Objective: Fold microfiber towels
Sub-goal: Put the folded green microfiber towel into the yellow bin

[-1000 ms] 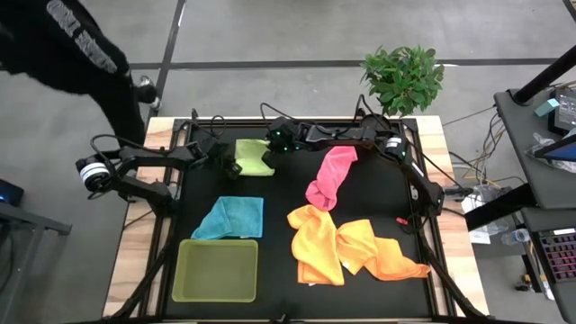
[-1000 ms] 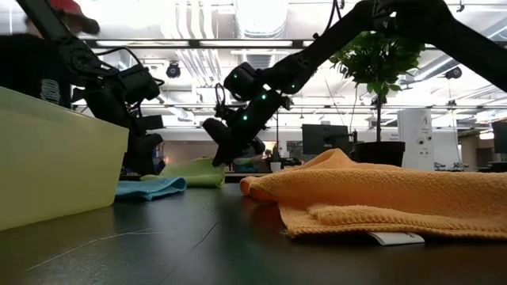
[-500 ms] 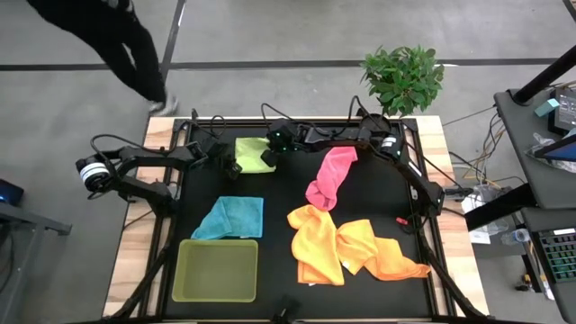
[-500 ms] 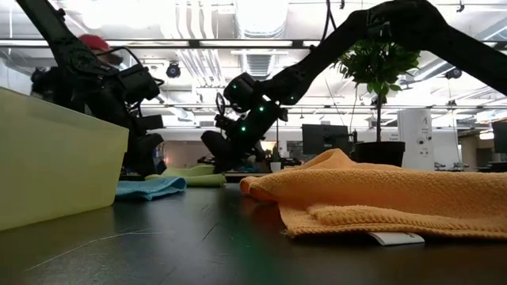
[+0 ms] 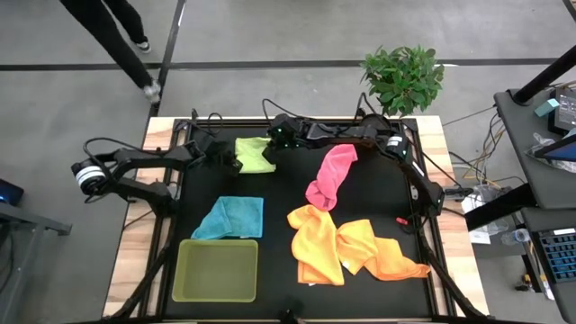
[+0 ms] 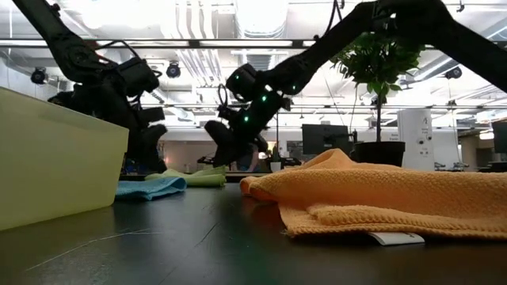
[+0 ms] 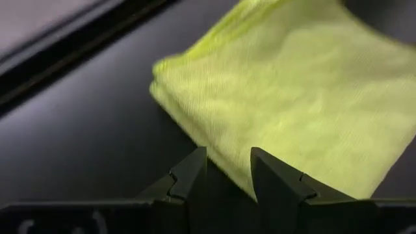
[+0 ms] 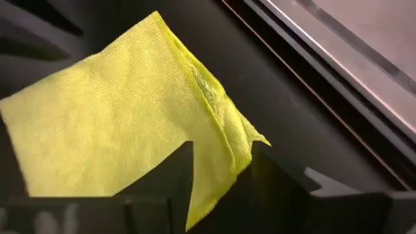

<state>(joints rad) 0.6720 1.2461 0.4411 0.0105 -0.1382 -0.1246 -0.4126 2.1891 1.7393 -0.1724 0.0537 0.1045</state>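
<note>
The black tabletop carries a lime-green tray at its near left corner and 5 cloths: the orange towel and yellow towel bunched together near the front right, the pink towel crumpled behind them, the light blue towel just behind the tray, and the lime green towel folded flat at the back. The left tool sits at one edge of it, the right tool at the opposite edge, each narrowly parted and holding nothing.

Your black surface carries a folded lime towel at the back, a pink towel, a blue towel, crumpled orange towels, and a green tray.
</note>
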